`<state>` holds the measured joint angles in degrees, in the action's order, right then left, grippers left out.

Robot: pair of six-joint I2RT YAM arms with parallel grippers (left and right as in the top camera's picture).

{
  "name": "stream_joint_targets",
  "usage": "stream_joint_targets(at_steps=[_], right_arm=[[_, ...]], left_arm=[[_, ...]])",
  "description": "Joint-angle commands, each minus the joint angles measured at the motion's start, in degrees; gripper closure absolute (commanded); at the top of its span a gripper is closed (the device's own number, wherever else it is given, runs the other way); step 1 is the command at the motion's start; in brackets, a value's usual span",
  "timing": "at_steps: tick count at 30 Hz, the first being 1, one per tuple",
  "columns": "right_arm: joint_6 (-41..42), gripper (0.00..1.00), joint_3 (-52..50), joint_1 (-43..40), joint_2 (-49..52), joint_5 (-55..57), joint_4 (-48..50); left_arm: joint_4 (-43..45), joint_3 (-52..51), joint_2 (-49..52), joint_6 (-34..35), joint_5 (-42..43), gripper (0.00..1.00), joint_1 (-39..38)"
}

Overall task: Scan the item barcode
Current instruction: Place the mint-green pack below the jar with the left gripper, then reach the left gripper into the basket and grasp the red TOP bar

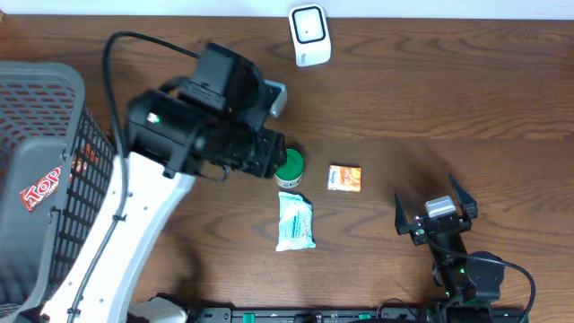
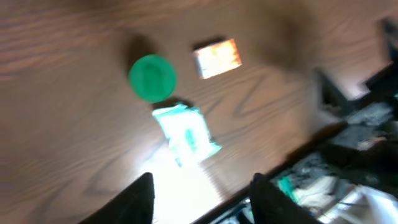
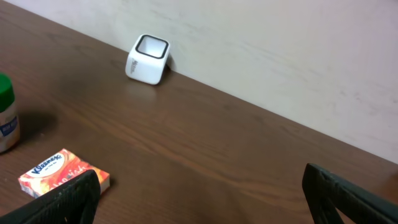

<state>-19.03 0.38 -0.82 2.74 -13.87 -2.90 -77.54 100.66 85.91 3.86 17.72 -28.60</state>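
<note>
Left arm (image 1: 193,130) is out over the middle of the worktop (image 1: 430,99), and its wrist housing covers one edge of the green-lidded jar (image 1: 291,167) in the overhead view. The jar stands upright on the wood, lid up, nothing gripping it. From the left wrist camera, a blurred view, the left fingers (image 2: 140,199) are spread, bare worktop showing in the gap between them, and the jar (image 2: 152,77) sits clear of both tips.

Everything else, taken from that jar: the orange tissue box (image 1: 344,178) lies flat just beside it on the right arm's side, apart from it. The white-and-teal wipes pack (image 1: 295,221) lies near the jar on the side toward the arm bases, also apart. The white scanner (image 1: 309,34) stands well apart from the jar, up against the wall at the far edge. The grey basket (image 1: 36,135) is well apart on the left arm's side, at the worktop's end.

Right arm is parked well beyond the tissue box from the jar. Right fingers (image 3: 68,196) are spread wide and holding nothing; its camera looks across the tissue box (image 3: 62,171) to the scanner (image 3: 148,59), with the jar (image 3: 5,118) cut off at the frame edge
</note>
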Motion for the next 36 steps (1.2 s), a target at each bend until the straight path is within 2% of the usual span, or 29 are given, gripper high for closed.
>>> stream_joint_targets(at_steps=[1,5,7,10,14,20,22,27,30,34,36], right_arm=[[0.8,0.01,0.0,0.9,-0.1,0.1,-0.3],[0.8,0.01,0.0,0.9,-0.1,0.1,-0.3],[0.8,0.01,0.0,0.9,-0.1,0.1,-0.3],[0.8,0.01,0.0,0.9,-0.1,0.1,-0.3],[0.8,0.01,0.0,0.9,-0.1,0.1,-0.3],[0.8,0.01,0.0,0.9,-0.1,0.1,-0.3],[0.8,0.01,0.0,0.9,-0.1,0.1,-0.3],[0.8,0.01,0.0,0.9,-0.1,0.1,-0.3],[0.8,0.01,0.0,0.9,-0.1,0.1,-0.3],[0.8,0.01,0.0,0.9,-0.1,0.1,-0.3],[0.8,0.01,0.0,0.9,-0.1,0.1,-0.3]], left_arm=[[-0.2,-4.5,0.7,4.1,-11.8,0.47,-2.8],[0.1,-4.2,-1.4,5.4,-16.7,0.43,-2.0],[0.7,-2.9,-4.2,6.6,-18.5,0.37,0.8],[2.2,-0.1,-9.4,6.6,-18.6,0.23,8.0],[6.6,1.7,-17.0,8.3,-18.6,0.09,22.5],[6.4,1.6,-19.7,12.5,-18.6,0.07,47.3],[4.5,1.6,-17.9,17.0,-18.6,0.08,55.2],[0.9,1.5,-9.4,30.2,-14.1,0.07,68.3],[1.5,1.5,-4.3,32.1,-10.7,0.08,69.9],[1.5,1.5,2.8,32.5,-14.8,0.10,70.1],[1.5,1.3,6.3,36.7,-16.9,0.10,70.1]])
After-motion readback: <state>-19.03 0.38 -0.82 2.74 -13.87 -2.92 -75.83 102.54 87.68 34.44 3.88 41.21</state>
